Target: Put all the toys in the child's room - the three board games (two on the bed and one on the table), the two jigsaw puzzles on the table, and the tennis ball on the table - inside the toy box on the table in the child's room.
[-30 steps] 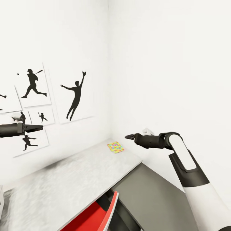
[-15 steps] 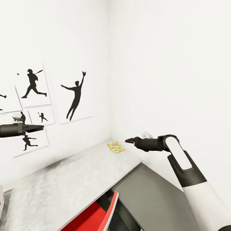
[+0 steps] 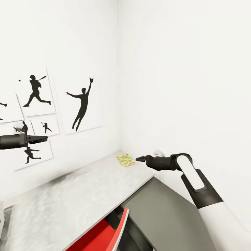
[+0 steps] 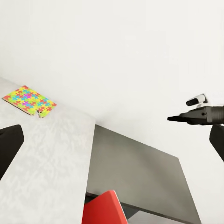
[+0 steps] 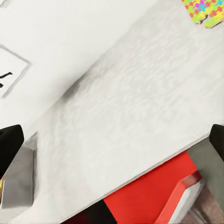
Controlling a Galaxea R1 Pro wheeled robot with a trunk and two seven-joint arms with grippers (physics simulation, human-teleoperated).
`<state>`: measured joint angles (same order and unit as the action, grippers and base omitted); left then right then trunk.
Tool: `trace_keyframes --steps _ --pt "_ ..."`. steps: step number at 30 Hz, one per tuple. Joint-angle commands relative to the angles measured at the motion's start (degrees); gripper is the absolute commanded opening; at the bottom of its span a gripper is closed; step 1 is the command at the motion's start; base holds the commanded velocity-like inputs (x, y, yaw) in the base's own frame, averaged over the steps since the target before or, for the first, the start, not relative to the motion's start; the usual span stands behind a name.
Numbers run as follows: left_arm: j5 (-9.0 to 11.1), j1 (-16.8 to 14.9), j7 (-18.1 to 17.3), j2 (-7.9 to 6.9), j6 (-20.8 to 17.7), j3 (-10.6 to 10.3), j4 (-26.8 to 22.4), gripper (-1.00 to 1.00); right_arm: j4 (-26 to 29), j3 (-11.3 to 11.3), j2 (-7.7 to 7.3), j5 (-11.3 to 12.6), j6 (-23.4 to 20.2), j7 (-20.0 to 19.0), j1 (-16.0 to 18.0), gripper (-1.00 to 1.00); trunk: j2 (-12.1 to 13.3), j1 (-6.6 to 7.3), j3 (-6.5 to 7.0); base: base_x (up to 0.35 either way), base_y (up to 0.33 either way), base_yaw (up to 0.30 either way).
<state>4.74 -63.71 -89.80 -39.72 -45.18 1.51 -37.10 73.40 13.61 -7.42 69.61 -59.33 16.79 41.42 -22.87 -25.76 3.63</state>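
- A thin, square jigsaw puzzle slab (image 3: pixel 125 160) of interlocking yellow, red, blue, green and pink pieces lies flat at the far corner of the long pale grey-white table (image 3: pixel 69 202), just below the centre of the head view, close to where the two white walls meet.
- The black right gripper (image 3: pixel 139 159) hangs in the air well apart from the puzzle, at its 3 o'clock, tips pointing toward it and not touching; its jaws are wide open.
- The black left gripper (image 3: pixel 43 139) is held level well apart from the puzzle, at about 9 o'clock, in front of the black sports-silhouette prints (image 3: pixel 82 104); its jaws are also open.
- In the right wrist view, a light grey plastic toy box (image 5: pixel 16 179) shows at the table's other end, well apart from the puzzle (image 5: pixel 205 9).
- Judgement: the step in hand is the right arm's reach for the puzzle. The slab is thin and lies flush, so the already parted jaws should come in low over the edge nearest the wall-side corner, and pinch one edge rather than press down.
- The red chair (image 3: pixel 104 233) sits at 6 o'clock, tucked against the table beside a lower dark-grey-topped cabinet (image 3: pixel 167 212).
- No writing or brand can be read anywhere.
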Motion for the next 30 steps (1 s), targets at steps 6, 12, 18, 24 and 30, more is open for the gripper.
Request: trace_keyframes --steps 6,12,18,24,30 --pt "0.0 0.0 -0.2 -0.01 -0.6 0.0 0.0 1.00 -1.5 0.1 -0.28 -8.0 5.6 -13.8 -0.8 1.00 0.0 -0.02 -0.03 0.000 0.000 0.000" --pt "0.0 0.0 -0.2 -0.01 -0.6 0.0 0.0 1.00 -1.8 -0.1 -0.24 -15.8 7.5 -22.7 -0.9 1.00 0.0 -0.02 -0.03 0.000 0.000 0.000" --pt "0.0 0.0 -0.2 -0.01 -0.6 0.0 0.0 1.00 -1.8 -0.2 -0.23 -18.2 8.2 -25.4 -0.9 1.00 0.0 -0.02 -0.03 0.000 0.000 0.000" --pt "0.0 0.0 -0.2 0.09 -0.6 0.0 0.0 1.00 -1.7 -0.3 -0.23 -18.5 8.3 -25.9 -0.9 1.00 0.0 -0.02 -0.03 0.000 -0.042 0.000" --pt "-0.1 0.0 -0.2 0.65 -0.6 0.0 0.1 1.00 -1.6 -0.3 -0.20 -18.5 8.3 -25.9 -0.9 1.00 0.0 -0.02 -0.03 0.000 -0.201 0.000"
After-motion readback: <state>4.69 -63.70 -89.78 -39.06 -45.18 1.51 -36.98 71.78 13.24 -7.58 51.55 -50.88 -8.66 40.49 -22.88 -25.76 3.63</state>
